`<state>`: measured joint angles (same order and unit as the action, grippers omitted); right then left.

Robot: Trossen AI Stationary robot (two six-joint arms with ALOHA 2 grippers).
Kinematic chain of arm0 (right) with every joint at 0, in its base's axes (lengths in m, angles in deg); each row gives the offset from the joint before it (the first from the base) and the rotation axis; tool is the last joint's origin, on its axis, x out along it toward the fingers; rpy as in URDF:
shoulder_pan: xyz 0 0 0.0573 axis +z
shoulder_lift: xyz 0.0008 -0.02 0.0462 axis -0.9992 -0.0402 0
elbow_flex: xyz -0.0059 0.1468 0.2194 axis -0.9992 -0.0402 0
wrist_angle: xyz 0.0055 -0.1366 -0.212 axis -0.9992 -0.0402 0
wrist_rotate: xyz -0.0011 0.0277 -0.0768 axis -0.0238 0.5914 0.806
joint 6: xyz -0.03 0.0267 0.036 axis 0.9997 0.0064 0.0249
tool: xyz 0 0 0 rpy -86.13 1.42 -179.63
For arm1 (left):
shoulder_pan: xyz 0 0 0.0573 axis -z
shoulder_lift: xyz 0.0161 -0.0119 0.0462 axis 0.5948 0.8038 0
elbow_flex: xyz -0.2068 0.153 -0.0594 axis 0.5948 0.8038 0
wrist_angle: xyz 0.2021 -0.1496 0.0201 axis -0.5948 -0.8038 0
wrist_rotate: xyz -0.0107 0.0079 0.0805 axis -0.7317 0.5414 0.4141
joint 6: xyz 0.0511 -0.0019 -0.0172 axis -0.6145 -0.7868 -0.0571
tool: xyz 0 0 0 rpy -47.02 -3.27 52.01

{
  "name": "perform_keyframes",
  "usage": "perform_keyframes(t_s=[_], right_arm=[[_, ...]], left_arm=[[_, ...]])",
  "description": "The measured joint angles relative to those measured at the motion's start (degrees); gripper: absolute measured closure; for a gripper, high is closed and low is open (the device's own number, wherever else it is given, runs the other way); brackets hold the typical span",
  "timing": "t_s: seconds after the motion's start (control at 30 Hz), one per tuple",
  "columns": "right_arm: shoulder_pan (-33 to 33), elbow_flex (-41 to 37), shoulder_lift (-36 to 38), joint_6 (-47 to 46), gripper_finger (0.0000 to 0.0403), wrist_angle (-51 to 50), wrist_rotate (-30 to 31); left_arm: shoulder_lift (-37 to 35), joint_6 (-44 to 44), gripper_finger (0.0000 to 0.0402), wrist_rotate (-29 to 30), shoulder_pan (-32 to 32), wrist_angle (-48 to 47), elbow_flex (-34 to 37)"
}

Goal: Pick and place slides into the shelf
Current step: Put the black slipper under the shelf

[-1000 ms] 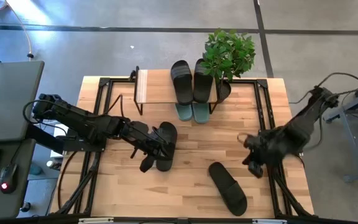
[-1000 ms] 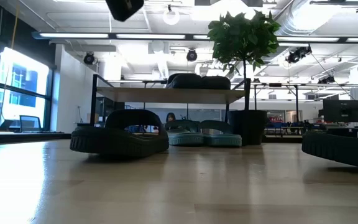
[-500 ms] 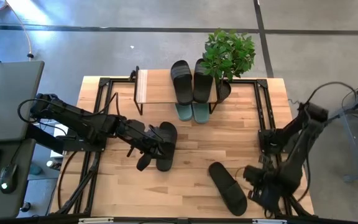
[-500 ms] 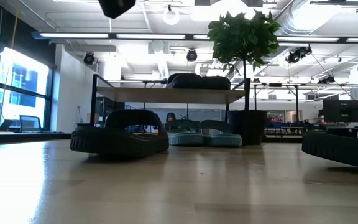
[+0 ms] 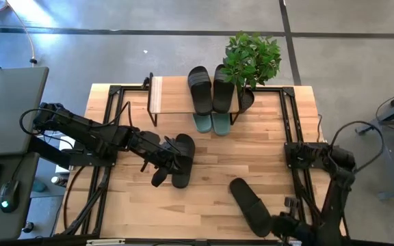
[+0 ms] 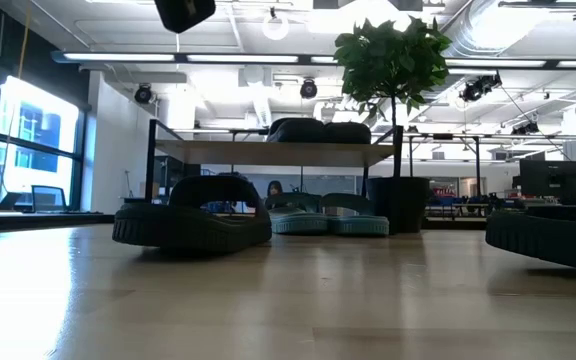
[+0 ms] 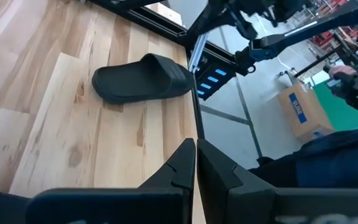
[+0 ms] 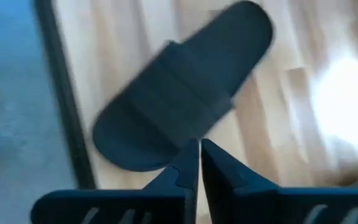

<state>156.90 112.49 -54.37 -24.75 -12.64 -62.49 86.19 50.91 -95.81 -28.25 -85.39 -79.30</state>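
Note:
A black slide (image 5: pixel 180 181) lies sole down on the table left of the middle. My left gripper (image 5: pixel 173 160) hangs shut above it, clear of it in the low view (image 6: pixel 185 12). A second black slide (image 5: pixel 250 205) lies sole down near the front right. My right gripper (image 5: pixel 282 224) is by its near end and looks down on it (image 8: pixel 179 118) with fingers together. The shelf (image 5: pixel 166 96) at the far edge carries a black pair (image 5: pixel 211 87) on its plank. A green pair (image 5: pixel 211 123) stands on the table under it.
A potted plant (image 5: pixel 252 58) stands at the shelf's right end. Black frame rails (image 5: pixel 296 137) run along the table's left and right sides. Bare wood lies between the two loose slides and on the plank's left part. A monitor and desk (image 5: pixel 5 109) stand off the table's left.
My right arm has swung from the table's right middle toward the near right corner and sunk a little. Its gripper has tipped downward and come to the near end of the front right black slide. The slides have not moved.

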Motion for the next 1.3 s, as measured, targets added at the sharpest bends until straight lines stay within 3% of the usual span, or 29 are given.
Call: perform_keyframes(t_s=[0.13,0.27,0.4,0.57,0.87,1.3], right_arm=[[1.85,0.88,-0.83,0.62,0.0349,6.87,1.84],[1.71,0.85,-1.63,1.39,0.0294,8.41,-1.22],[-0.06,0.85,-5.45,1.8,0.0267,8.64,-2.25],[-3.25,0.81,-11.4,1.68,0.0263,9.06,-7.15],[-4.32,0.79,-12.97,-3.78,0.0263,7.03,-5.32],[-6.22,0.79,-13.03,6.85,0.0263,5.62,-4.09]], left_arm=[[0.0,1.04,0.0396,-0.01,0.0,-0.34,0.0],[0.0,1.06,0.0396,0.0,0.0,-0.32,0.0],[0.02,0.25,0.0396,-0.02,0.0,-1.33,0.0],[0.04,0.25,0.0396,-0.14,0.02,-4.38,0.0],[0.04,0.84,0.0396,-0.66,0.02,-8.54,0.0],[0.07,0.85,0.0396,-0.47,0.02,-9.32,0.0]])
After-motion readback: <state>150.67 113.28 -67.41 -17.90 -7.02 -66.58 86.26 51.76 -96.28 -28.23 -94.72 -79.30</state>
